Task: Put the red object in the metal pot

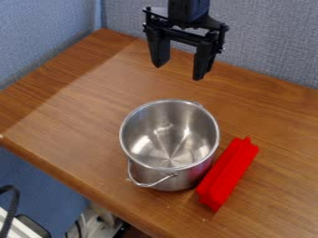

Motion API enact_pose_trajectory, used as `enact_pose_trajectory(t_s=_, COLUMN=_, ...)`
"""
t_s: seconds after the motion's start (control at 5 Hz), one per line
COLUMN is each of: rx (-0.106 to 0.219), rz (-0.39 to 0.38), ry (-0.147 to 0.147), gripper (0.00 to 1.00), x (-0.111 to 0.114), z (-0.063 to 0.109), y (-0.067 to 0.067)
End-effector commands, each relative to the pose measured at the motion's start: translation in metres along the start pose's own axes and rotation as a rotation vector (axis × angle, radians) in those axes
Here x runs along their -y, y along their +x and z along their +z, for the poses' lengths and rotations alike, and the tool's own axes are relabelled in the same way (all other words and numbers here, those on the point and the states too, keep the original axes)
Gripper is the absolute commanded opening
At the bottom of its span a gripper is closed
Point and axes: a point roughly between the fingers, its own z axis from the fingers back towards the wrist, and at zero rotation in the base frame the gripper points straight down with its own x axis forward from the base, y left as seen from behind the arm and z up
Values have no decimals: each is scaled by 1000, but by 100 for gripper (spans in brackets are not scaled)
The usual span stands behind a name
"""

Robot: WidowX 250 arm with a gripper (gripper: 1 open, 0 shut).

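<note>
Wooden table (87, 84) fills most of your view, and on it, toward the near edge, you see the metal pot (169, 141) standing upright with its mouth open and nothing inside, its thin wire handle hanging down on the near side. Just beside the pot on its right, outside it, lies the red object (228, 173), flat on the wood and angled toward the near edge. Your gripper (181, 61) hangs above the far part of the table, well apart from both, fingers spread and holding nothing.
</note>
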Motion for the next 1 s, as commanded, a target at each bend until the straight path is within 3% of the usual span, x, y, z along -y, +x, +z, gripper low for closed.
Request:
enact_pose_trajectory(t_s=0.0, rx=-16, rz=-17, ry=2, gripper=100, x=16, z=-7, y=-4)
enact_pose_trajectory(t_s=0.2, rx=-32, rz=-49, ry=6, gripper=100, x=35, z=-13, y=-14)
enact_pose_trajectory(t_s=0.6, rx=13, rz=-167, ry=44, gripper=100, x=99, z=-33, y=-49)
enact_pose_trajectory(t_s=0.8, rx=58, rz=-151, ry=80, gripper=100, x=123, z=-34, y=-51)
